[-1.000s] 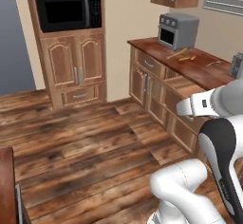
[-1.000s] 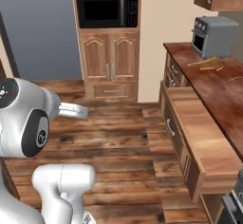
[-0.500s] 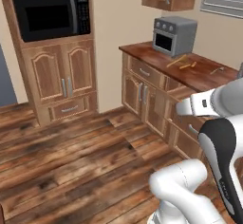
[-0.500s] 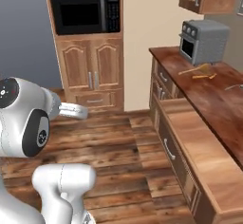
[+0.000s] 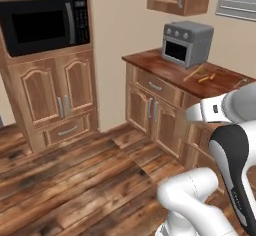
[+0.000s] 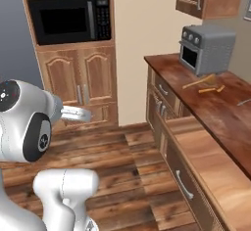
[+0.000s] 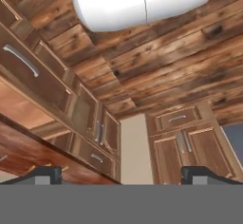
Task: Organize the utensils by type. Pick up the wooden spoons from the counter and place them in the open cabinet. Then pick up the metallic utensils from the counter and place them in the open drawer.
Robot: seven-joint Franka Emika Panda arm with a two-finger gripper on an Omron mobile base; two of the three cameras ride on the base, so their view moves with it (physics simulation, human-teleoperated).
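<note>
Wooden spoon (image 6: pixel 199 82) and fork (image 6: pixel 211 89) lie before the toaster oven (image 6: pixel 206 49); tool (image 7: pixel 121 173) wide open, empty.

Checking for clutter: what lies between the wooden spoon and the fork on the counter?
Bare counter separates the spoon and fork, seen from the right base.

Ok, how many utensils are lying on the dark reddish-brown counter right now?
2. The light tan wooden spoon lies in front of the grey toaster oven; the small orange-gold fork lies just beside it, further along the counter. More may sit beyond the frame edge.
</note>
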